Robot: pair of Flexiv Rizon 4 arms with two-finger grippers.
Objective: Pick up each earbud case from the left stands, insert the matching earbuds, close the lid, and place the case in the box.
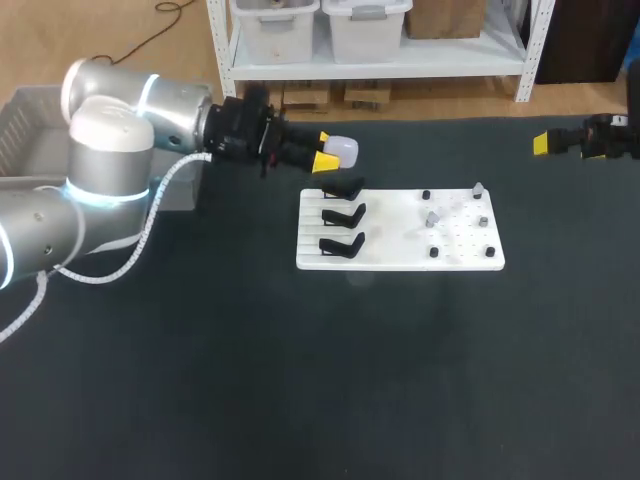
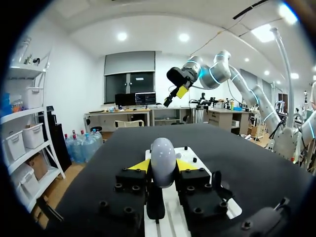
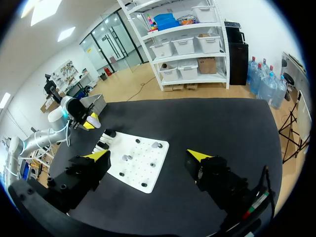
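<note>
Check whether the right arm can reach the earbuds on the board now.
Probably yes. The right gripper is open, off past the board's right end, with nothing between it and the earbuds; the left gripper holds the case by the stands.

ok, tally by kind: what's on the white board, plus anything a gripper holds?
earbud case: 1, held in the left gripper
black stands: 3
earbuds on the white board: 6, 3 black and 3 grey
Total: 10
</note>
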